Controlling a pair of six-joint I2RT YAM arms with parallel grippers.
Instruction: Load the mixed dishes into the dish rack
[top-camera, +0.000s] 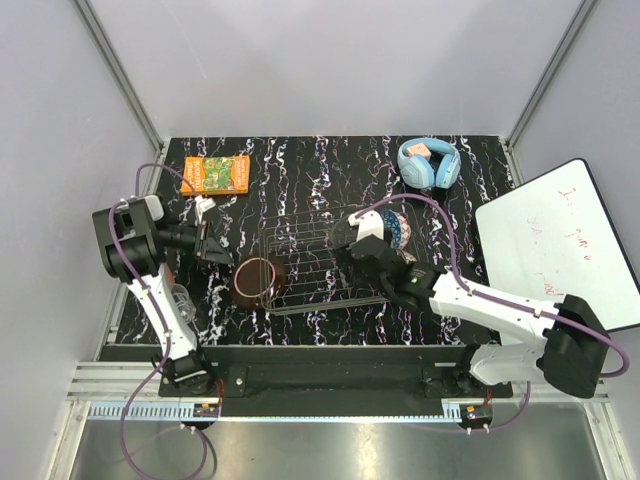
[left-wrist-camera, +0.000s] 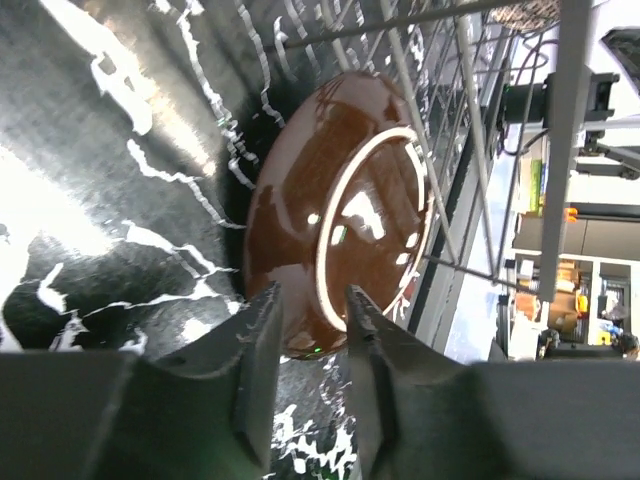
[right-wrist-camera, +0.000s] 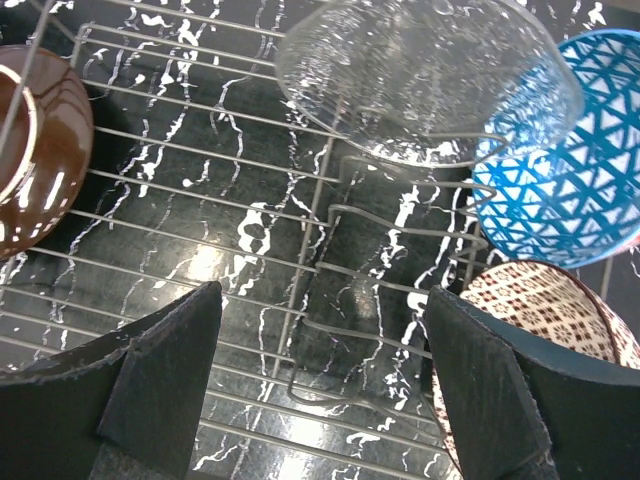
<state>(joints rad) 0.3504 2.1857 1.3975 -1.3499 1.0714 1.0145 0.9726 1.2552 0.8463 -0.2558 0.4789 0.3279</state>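
- The black marbled table (top-camera: 330, 160) carries the dark wire dish rack (top-camera: 320, 300) at its middle, between the two arms.
- The glossy brown plate (left-wrist-camera: 340, 210) lies upside down against the rack's left side, apparently on the table just outside the wires. It lies straight ahead of the left claw (left-wrist-camera: 312, 300), edge toward it — so the left arm is much the nearer.
- The clear glass bowl (right-wrist-camera: 430, 70) tilts on the rack's tines ahead of the right claw (right-wrist-camera: 322, 292), with the blue patterned bowl (right-wrist-camera: 570, 170) and beige patterned bowl (right-wrist-camera: 545, 305) just beside it.
- Left claw: fingers a narrow slot apart, with the plate's rim showing in that slot. I cannot tell whether they touch it.
- Right claw: fingers wide apart — holding nothing, over bare rack wires.
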